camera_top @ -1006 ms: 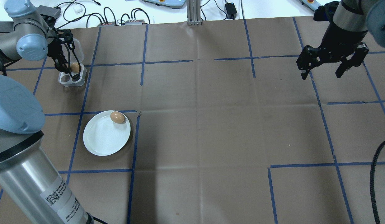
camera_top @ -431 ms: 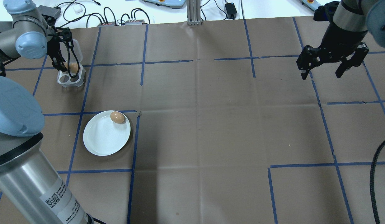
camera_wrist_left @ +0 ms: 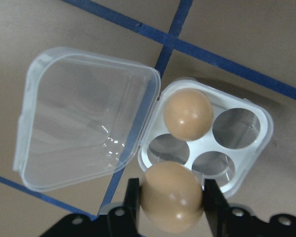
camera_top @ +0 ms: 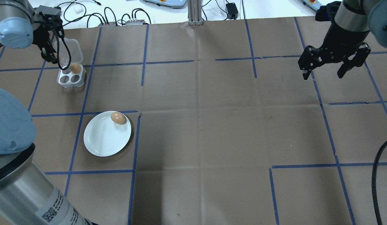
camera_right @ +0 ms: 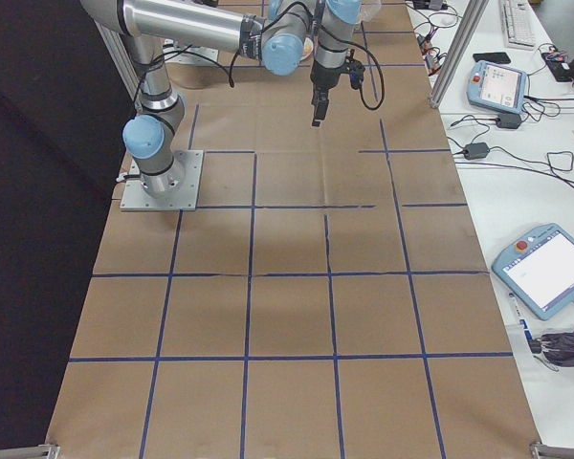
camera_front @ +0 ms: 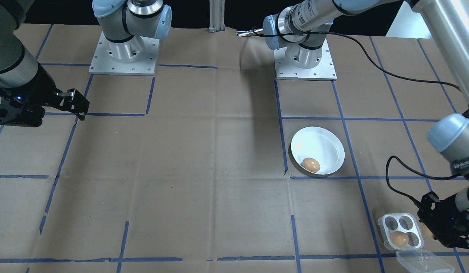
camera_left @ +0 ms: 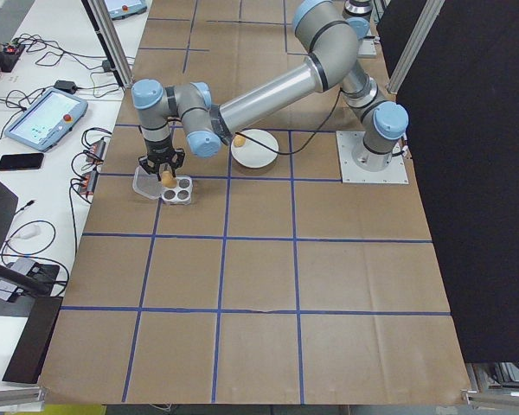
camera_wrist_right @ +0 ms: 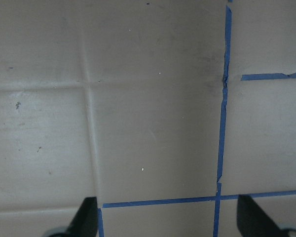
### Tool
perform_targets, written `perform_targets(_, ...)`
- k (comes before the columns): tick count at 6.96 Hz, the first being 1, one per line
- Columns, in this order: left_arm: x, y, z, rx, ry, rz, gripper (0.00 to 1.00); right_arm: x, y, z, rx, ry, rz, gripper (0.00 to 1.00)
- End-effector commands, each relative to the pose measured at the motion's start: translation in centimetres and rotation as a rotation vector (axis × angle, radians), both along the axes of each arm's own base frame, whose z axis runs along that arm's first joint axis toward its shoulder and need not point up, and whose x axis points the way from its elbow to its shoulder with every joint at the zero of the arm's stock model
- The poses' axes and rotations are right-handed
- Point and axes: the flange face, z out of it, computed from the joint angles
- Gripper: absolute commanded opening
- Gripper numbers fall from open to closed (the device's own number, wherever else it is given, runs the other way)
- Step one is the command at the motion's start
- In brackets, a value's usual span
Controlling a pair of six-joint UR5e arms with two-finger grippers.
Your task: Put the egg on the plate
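In the left wrist view my left gripper (camera_wrist_left: 171, 200) is shut on a brown egg (camera_wrist_left: 171, 196), held above the white four-cup egg tray (camera_wrist_left: 246, 140). Another egg (camera_wrist_left: 188, 113) sits in one cup; the other cups are empty. From overhead, the left gripper (camera_top: 50, 55) hovers at the tray's (camera_top: 71, 77) far-left side. The round white plate (camera_top: 103, 139) lies nearer the robot, with an egg (camera_top: 118, 117) resting by its rim. My right gripper (camera_top: 323, 75) hangs open over bare table at the far right, holding nothing.
The tray's clear lid (camera_wrist_left: 81, 118) lies open beside it. Brown paper with blue tape lines (camera_top: 143, 50) covers the table. Cables and small boxes (camera_top: 118, 18) lie along the far edge. A black cable (camera_top: 376, 175) hangs at the right.
My left gripper has lifted off the tray and drawn back toward the far left with an egg between its fingers. The right arm, the plate and its egg have not moved.
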Motion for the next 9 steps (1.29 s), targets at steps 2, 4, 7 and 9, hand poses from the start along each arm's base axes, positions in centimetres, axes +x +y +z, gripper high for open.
perform_targets(2,-4.5,7.3,9.5,0.044,0.044,0.239,0.29,0.0,0.0,0.0,0.001,0.000,0.000,1.00)
perform_targets(4,-10.8,14.4,9.7,0.041,0.049,0.506,0.24,0.0,0.0,0.0,-0.001,0.000,0.000,1.00)
perform_targets(7,-15.2,23.4,3.8,0.119,0.121,0.921,0.24,0.0,0.0,0.0,-0.001,0.000,0.000,1.00)
perform_targets(9,-16.3,24.8,-1.6,0.107,0.114,1.022,0.23,0.0,0.0,0.0,0.001,0.000,0.000,1.00)
